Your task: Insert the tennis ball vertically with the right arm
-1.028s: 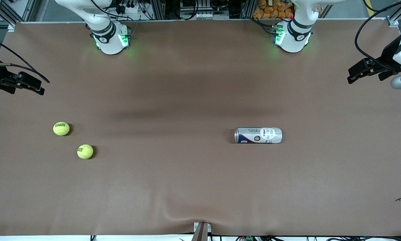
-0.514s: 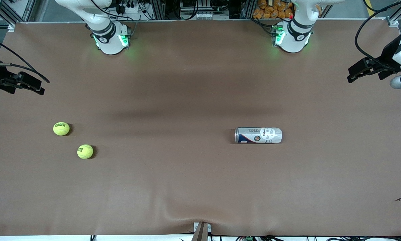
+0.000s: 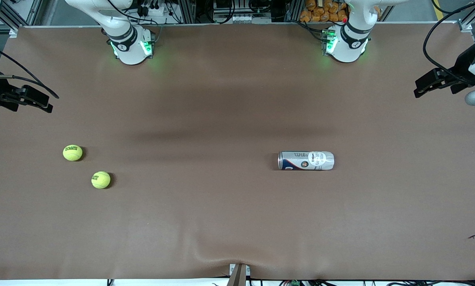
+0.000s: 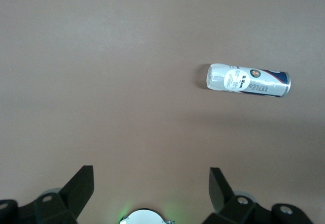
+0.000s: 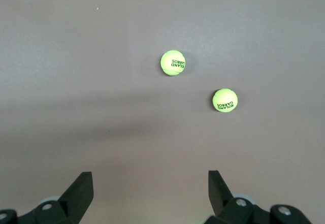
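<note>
Two tennis balls (image 3: 72, 153) (image 3: 100, 180) lie loose toward the right arm's end of the surface (image 3: 221, 218), well apart from the can (image 3: 306, 161), which lies on its side, so it needs standing first. Right claw (image 5: 147, 193) hangs released, high over the surface near the balls; left claw (image 4: 150, 191), likewise released, waits high up, the can in its view.

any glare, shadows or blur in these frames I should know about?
Front view: green base LEDs tint the table near both arm bases; a broad soft shadow band crosses mid-table; each tennis ball and the can cast small shadows. Left wrist view: can sharp, no glare. Right wrist view: balls sharp, faint dark band across the table.
</note>
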{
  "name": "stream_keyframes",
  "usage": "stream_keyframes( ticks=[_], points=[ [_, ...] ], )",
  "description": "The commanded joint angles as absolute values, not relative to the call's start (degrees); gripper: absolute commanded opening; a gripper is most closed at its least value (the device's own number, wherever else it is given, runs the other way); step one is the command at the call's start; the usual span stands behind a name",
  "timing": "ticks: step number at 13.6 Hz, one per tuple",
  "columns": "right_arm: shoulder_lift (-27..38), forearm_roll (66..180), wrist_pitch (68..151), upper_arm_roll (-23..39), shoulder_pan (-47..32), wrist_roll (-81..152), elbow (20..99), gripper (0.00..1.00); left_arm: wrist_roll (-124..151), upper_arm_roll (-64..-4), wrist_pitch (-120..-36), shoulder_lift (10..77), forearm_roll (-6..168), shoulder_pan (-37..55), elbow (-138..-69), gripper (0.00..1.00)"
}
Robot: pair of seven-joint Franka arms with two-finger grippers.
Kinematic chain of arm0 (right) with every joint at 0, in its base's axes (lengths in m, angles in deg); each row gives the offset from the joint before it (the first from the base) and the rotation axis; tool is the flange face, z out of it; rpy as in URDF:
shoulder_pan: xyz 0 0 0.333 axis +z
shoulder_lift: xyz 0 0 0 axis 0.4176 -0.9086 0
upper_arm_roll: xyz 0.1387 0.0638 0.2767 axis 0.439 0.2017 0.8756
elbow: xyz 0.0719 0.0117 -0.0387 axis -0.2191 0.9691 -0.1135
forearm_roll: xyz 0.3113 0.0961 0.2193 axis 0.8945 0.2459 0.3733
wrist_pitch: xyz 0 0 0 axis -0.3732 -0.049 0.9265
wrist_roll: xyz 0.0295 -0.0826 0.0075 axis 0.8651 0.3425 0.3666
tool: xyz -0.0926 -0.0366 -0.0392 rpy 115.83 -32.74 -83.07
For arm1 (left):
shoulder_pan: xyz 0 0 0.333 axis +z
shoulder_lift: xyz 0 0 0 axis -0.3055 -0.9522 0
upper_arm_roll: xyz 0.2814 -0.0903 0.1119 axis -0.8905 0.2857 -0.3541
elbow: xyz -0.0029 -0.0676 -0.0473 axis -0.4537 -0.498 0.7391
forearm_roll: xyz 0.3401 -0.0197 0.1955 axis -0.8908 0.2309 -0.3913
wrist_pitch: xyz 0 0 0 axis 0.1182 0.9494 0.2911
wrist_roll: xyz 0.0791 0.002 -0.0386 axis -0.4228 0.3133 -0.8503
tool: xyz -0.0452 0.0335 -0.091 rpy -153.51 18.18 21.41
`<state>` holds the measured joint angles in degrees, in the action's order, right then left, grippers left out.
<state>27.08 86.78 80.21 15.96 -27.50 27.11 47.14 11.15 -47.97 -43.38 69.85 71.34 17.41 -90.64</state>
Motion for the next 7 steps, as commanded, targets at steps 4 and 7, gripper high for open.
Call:
stream_keyframes(
  ticks=[4,7],
  points=[
    [27.0,87.4,79.9,16.2,-27.8,27.2,46.7,1.0,15.1,-47.6,-42.3,68.9,71.0,17.2,-91.0,1.0],
    [27.0,87.4,79.9,16.2,-27.8,27.2,46.7,1.0,15.1,-47.3,-42.2,67.9,70.9,16.4,-91.4,1.0]
  ],
)
